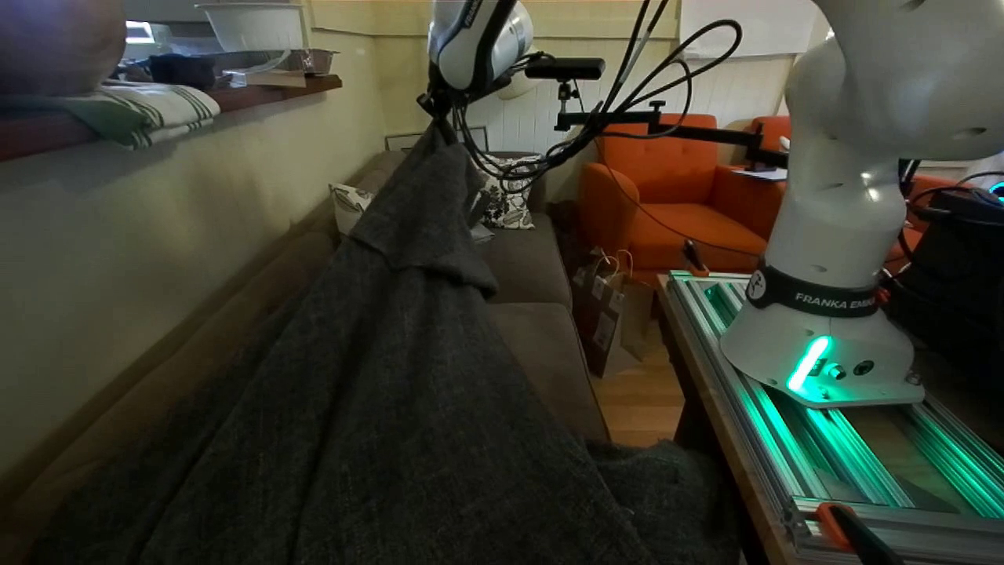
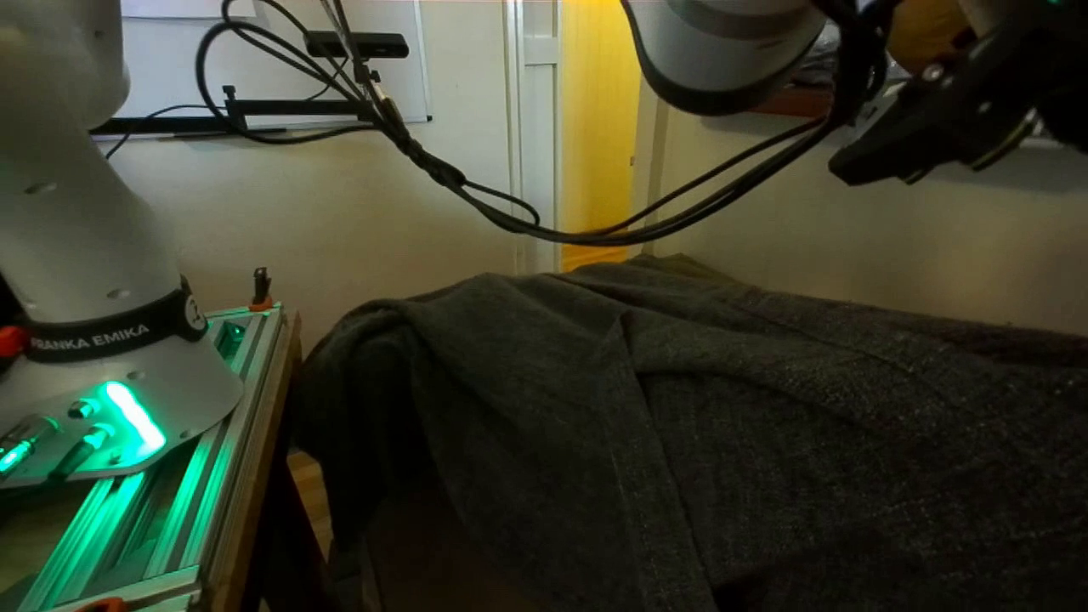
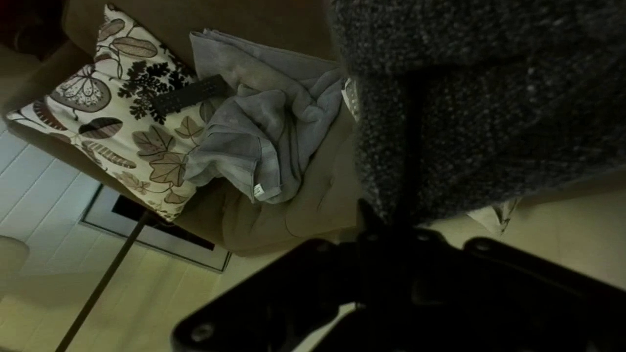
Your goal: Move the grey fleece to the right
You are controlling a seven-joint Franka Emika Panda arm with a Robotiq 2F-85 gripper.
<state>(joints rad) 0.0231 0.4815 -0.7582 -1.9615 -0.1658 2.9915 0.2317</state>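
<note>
The grey fleece [image 1: 408, 408] is a large dark charcoal blanket spread over the near part of the sofa. A peak of it rises to my gripper [image 1: 442, 124], which hangs high above the sofa near the wall. In an exterior view the fleece [image 2: 663, 399] lies in broad folds and drops over the sofa's front edge. In the wrist view the gripper [image 3: 384, 220] is shut on a gathered edge of the fleece [image 3: 489, 127]. The fabric hides part of the fingertips.
The sofa [image 1: 522, 329] holds patterned cushions [image 1: 514, 192], and the wrist view shows a lighter grey cloth [image 3: 264, 132] and a dark remote [image 3: 190, 95]. A shelf [image 1: 274, 94] juts from the wall. Paper bags [image 1: 612, 314] stand between sofa and robot table [image 1: 706, 392]. An orange armchair [image 1: 667, 188] stands behind.
</note>
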